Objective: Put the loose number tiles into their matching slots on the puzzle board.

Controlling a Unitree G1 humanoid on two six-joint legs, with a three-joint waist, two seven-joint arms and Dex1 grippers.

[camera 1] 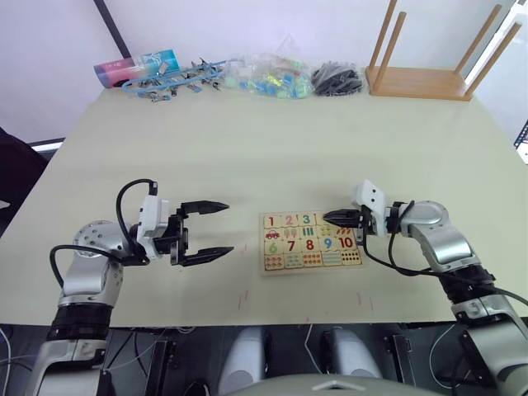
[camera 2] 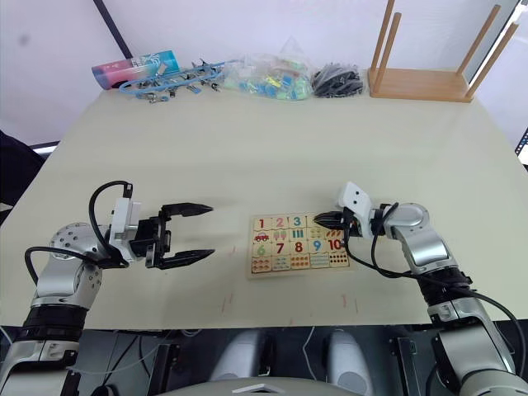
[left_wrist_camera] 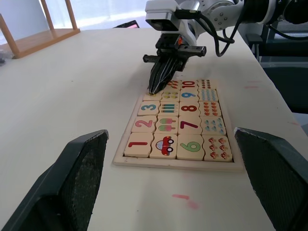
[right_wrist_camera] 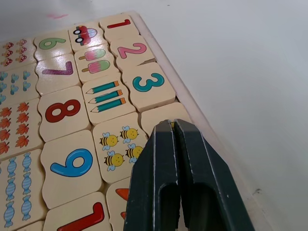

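Note:
The puzzle board point(camera 1: 266, 269) lies flat near the table's front edge, between my two grippers. Tiles 1 point(right_wrist_camera: 118, 22), 2 point(right_wrist_camera: 131, 49) and 3 point(right_wrist_camera: 148, 83) sit side by side in its outer row. My right gripper point(camera 1: 328, 218) is shut, its tips pressed together with nothing between them. They point down onto the pale tile point(right_wrist_camera: 161, 114) just past the 3, and they cover its digit. The rest of that row is hidden behind the gripper. My left gripper point(camera 1: 229, 228) hangs open and empty just left of the board, its fingers point(left_wrist_camera: 77, 178) wide apart.
An upturned wooden stool point(camera 1: 417, 81) stands at the back right. Along the table's far edge lie a pink and blue tube point(camera 1: 136, 68), blue clips point(camera 1: 173, 82), a clear bag of coloured pieces point(camera 1: 272, 76) and a black bundle point(camera 1: 337, 78).

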